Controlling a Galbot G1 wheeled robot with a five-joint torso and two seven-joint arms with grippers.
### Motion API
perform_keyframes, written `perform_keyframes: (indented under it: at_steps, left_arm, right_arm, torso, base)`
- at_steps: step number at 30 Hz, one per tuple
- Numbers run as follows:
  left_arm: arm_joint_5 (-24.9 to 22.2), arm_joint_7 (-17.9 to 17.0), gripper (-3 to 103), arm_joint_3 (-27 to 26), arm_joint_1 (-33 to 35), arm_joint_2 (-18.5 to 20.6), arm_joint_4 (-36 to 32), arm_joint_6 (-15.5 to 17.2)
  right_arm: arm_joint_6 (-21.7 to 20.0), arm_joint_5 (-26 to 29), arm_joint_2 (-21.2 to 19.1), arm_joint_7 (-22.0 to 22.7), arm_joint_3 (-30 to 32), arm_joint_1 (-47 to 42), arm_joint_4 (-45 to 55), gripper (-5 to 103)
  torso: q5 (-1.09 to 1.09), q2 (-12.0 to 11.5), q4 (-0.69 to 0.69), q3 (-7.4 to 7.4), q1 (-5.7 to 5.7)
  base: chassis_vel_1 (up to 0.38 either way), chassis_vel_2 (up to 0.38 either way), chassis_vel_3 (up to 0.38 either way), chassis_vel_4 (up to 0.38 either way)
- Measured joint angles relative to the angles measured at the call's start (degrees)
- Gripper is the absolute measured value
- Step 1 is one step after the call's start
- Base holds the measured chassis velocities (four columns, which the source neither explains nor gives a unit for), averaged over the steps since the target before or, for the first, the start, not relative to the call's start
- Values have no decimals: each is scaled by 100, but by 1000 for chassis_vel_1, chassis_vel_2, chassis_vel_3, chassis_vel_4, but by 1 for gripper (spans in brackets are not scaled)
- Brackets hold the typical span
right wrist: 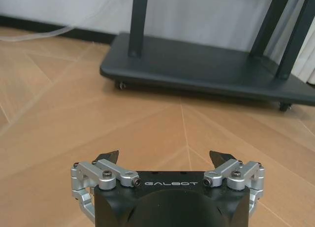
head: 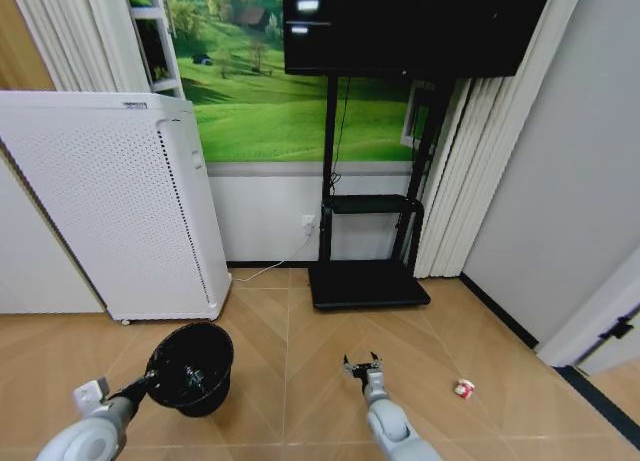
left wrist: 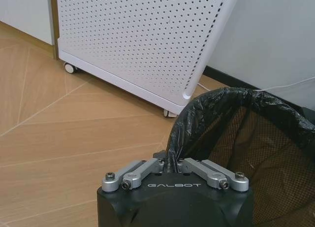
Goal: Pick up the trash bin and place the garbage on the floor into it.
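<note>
The left gripper (left wrist: pixel 173 164) is seen clamped on the near rim of the trash bin (head: pixel 190 369), at lower left of the head view. The bin, lined with a black bag, is held just in front of the white perforated appliance (head: pixel 115 201). The right gripper (head: pixel 363 365) is held at lower centre, fingers spread wide, nothing between them. One red-and-white piece of garbage (head: pixel 463 387) lies on the wood floor (head: pixel 290 321) at lower right.

The head camera looked down and forward from high up, taking in the floor (head: pixel 300 321), both arms and the far wall. The left wrist camera sat close behind its fingers (left wrist: pixel 147 167), facing the trash bin (left wrist: pixel 256 138) and white appliance (left wrist: pixel 142 40). The right wrist camera looked low past its fingers (right wrist: pixel 109 158) toward the black stand base (right wrist: pixel 197 69), which the head view shared.
</note>
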Motion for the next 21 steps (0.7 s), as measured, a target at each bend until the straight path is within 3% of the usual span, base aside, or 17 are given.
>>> perform_keyframes:
  at_steps: [21]
  left_arm:
    - [2,204,4,217,-284,72,80,-160]
  right_arm:
    - [-58,-463,45,-140,266,394,-1708,99]
  torso:
    - [0,0,-1,0,0]
  base:
    - [0,0,0,0]
